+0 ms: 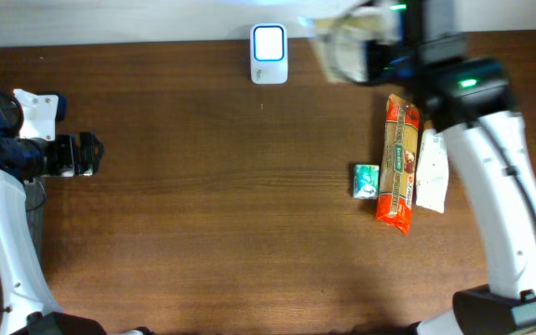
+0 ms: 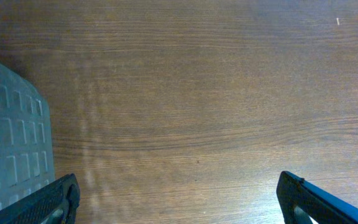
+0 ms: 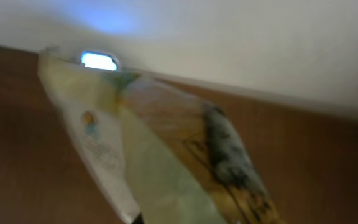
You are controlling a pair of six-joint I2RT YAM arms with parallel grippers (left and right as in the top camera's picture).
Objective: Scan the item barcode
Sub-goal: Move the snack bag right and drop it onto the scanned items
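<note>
Even, soft light; the scanner glows blue-white. Motion blur smears the packet in the right wrist view.

I see the scanner at the far edge of the table, about midway across. Just right of it, the packet hangs above the tabletop in the right gripper. Nearer me on the right, three items lie side by side: a small box leftmost, a long pack just beside it, and a flat sachet rightmost. The left gripper sits far left, well apart from them.
</note>
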